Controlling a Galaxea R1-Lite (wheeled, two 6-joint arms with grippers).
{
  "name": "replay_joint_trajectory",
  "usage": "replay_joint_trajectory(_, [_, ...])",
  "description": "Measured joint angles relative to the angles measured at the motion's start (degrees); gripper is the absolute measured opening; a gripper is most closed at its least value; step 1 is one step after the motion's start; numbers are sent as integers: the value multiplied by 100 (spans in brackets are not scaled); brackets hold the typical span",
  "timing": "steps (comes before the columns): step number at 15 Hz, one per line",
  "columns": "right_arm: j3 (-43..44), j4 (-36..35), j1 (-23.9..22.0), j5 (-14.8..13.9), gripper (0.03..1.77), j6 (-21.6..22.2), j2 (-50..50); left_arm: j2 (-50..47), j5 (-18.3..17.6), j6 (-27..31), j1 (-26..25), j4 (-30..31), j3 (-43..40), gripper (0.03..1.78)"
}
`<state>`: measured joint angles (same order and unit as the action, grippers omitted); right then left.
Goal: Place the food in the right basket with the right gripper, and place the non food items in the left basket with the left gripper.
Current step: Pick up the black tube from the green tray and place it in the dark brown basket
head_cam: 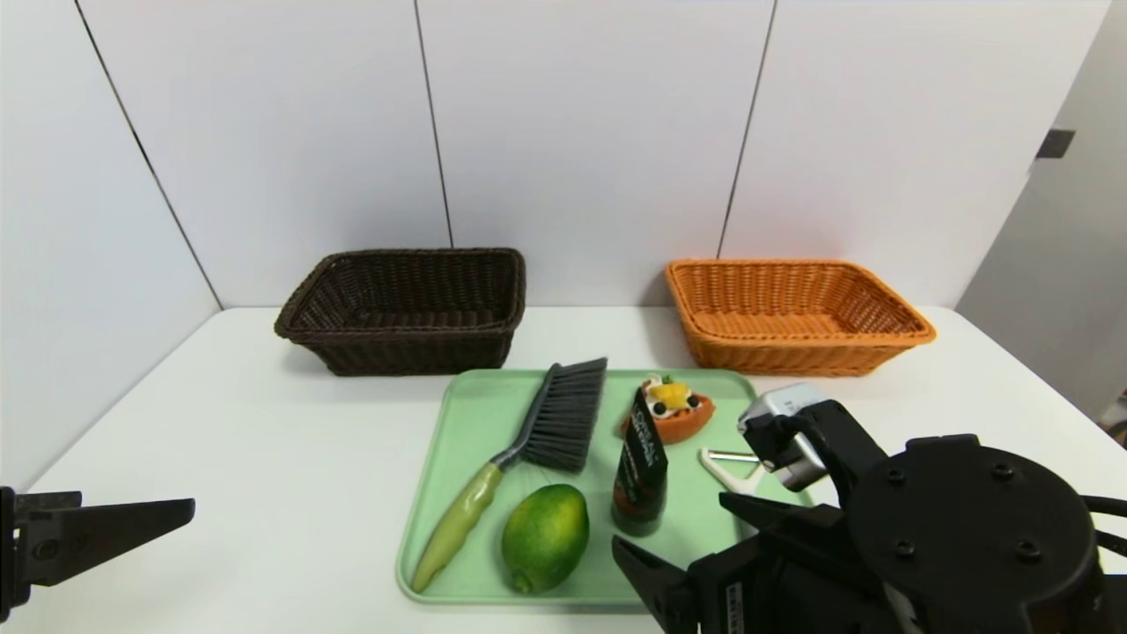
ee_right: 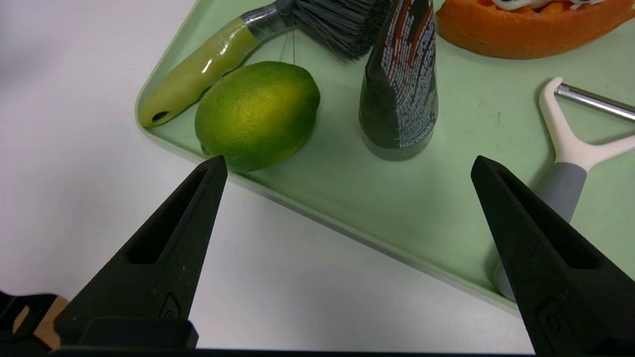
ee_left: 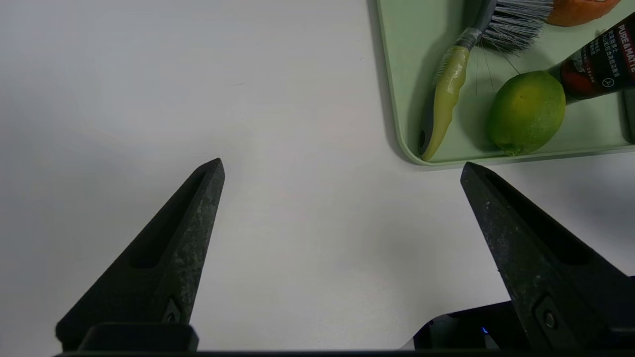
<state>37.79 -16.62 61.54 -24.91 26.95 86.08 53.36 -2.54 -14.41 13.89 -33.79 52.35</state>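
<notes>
A green tray holds a brush with a yellow-green handle, a lime, a dark tube, an orange fruit tart and a white peeler. A dark brown basket stands at the back left and an orange basket at the back right. My right gripper hovers open over the tray's front right edge, near the lime and the tube, holding nothing. My left gripper is open and empty above bare table, left of the tray.
The white table ends at white wall panels behind the baskets. Bare tabletop lies to the left of the tray and between the two baskets.
</notes>
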Motion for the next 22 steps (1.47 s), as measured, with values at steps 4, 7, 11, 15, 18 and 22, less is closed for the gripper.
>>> replay_joint_trajectory(4, [-174, -286, -55, -21, 170, -37, 138, -85, 72, 9, 0, -11, 27, 169])
replay_joint_trajectory(7, [-183, -461, -93, -26, 170, -113, 293, -162, 102, 16, 0, -13, 24, 169])
replay_joint_trajectory(11, [-172, -1167, -169, -128, 170, -439, 700, -238, 105, 28, 0, -13, 32, 169])
replay_joint_trajectory(15, [-169, -1640, -324, -246, 170, -678, 1086, -295, 105, 28, 0, -11, 13, 169])
replay_joint_trajectory(18, [-150, -1640, -547, -285, 170, -695, 1178, -301, 87, 30, 0, -2, 7, 169])
replay_joint_trajectory(22, [-128, -1654, -639, -284, 170, -686, 1235, -301, 80, 22, 0, -11, -23, 169])
